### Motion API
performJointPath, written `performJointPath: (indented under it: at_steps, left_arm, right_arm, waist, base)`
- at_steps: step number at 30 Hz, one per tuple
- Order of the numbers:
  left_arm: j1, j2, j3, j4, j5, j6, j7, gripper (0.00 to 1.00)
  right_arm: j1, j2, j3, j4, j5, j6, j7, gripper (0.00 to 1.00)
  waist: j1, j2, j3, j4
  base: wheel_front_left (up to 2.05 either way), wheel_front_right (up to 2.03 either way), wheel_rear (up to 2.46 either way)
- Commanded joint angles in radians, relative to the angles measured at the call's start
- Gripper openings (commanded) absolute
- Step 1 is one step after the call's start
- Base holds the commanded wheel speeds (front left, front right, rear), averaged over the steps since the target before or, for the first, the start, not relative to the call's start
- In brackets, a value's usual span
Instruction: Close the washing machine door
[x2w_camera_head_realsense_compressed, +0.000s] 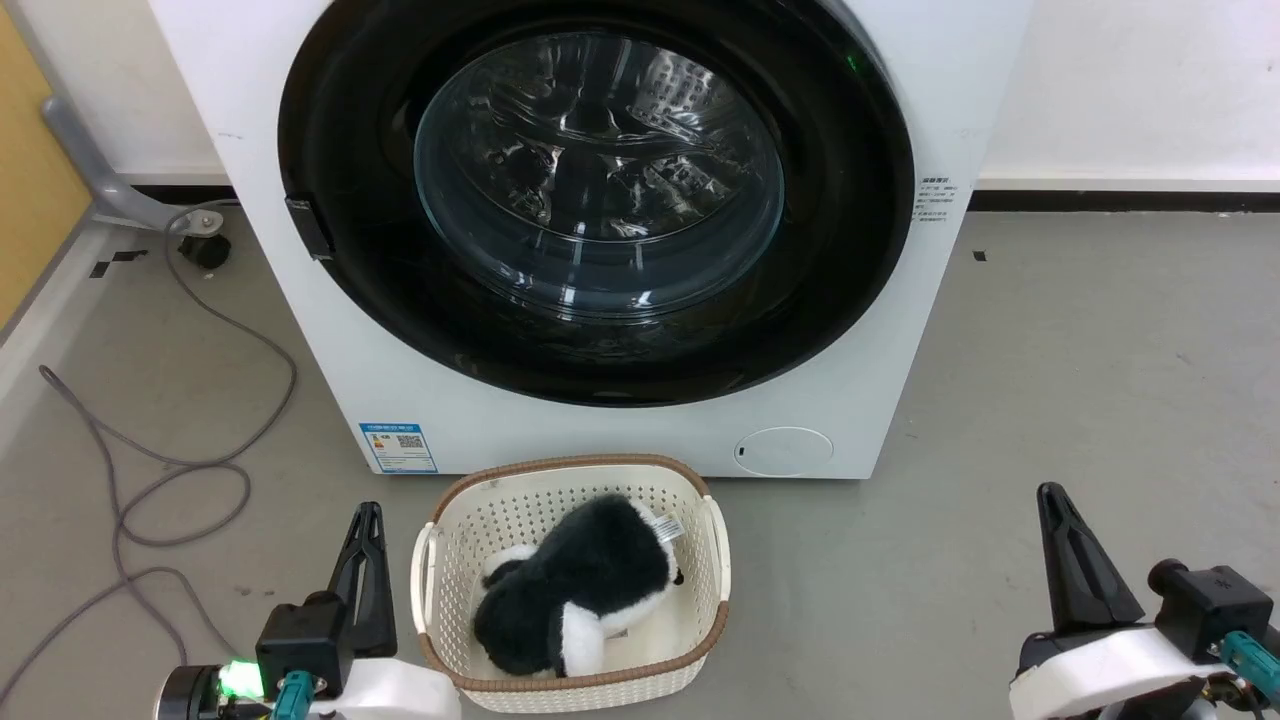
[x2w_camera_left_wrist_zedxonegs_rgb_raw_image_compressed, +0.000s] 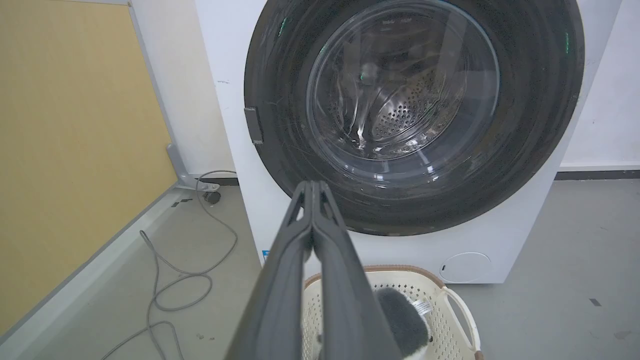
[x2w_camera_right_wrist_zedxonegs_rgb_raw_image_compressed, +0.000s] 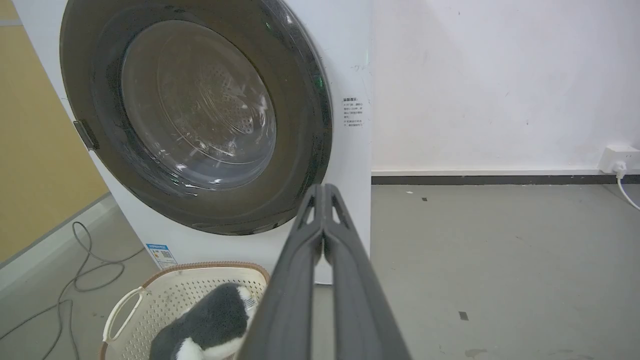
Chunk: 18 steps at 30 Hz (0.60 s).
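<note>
The white washing machine (x2w_camera_head_realsense_compressed: 600, 440) (x2w_camera_left_wrist_zedxonegs_rgb_raw_image_compressed: 235, 165) (x2w_camera_right_wrist_zedxonegs_rgb_raw_image_compressed: 345, 150) stands ahead of me. Its round glossy black washing machine door (x2w_camera_head_realsense_compressed: 850, 250) (x2w_camera_left_wrist_zedxonegs_rgb_raw_image_compressed: 530, 125) (x2w_camera_right_wrist_zedxonegs_rgb_raw_image_compressed: 295, 150) lies flat against the front, the glass bowl window at its centre showing the steel drum behind. A small latch tab (x2w_camera_head_realsense_compressed: 308, 226) sits on the door's left edge. My left gripper (x2w_camera_head_realsense_compressed: 368, 512) (x2w_camera_left_wrist_zedxonegs_rgb_raw_image_compressed: 312, 184) is shut and empty, low at the left, well short of the machine. My right gripper (x2w_camera_head_realsense_compressed: 1050, 492) (x2w_camera_right_wrist_zedxonegs_rgb_raw_image_compressed: 325, 187) is shut and empty, low at the right.
A cream basket (x2w_camera_head_realsense_compressed: 440, 560) (x2w_camera_left_wrist_zedxonegs_rgb_raw_image_compressed: 457, 300) (x2w_camera_right_wrist_zedxonegs_rgb_raw_image_compressed: 130, 305) holding a black and white plush toy (x2w_camera_head_realsense_compressed: 580, 590) stands on the grey floor right before the machine, between my grippers. A grey cable (x2w_camera_head_realsense_compressed: 190, 470) loops on the floor at the left, beside a yellow panel (x2w_camera_left_wrist_zedxonegs_rgb_raw_image_compressed: 75, 150). A wall socket (x2w_camera_right_wrist_zedxonegs_rgb_raw_image_compressed: 617, 157) is far right.
</note>
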Motion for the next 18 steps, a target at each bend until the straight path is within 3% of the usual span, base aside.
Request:
performJointPath:
  at_steps: [1,18]
  left_arm:
    - [-0.006,-0.002,0.004,-0.008,0.004,-0.007,0.009,0.00]
    - [-0.009,-0.004,0.012,-0.017,0.007,-0.027,0.043,0.00]
  right_arm:
    - [0.007,0.001,0.004,-0.011,-0.013,0.000,0.010,0.00]
    - [0.011,0.002,0.016,-0.036,-0.033,0.000,0.045,0.00]
  waist:
    - [0.0000,0.0000,0.000,0.000]
    - [0.0000,0.0000,0.000,0.002]
  base:
    - [0.00,0.00,0.00]
    - [0.00,0.00,0.00]
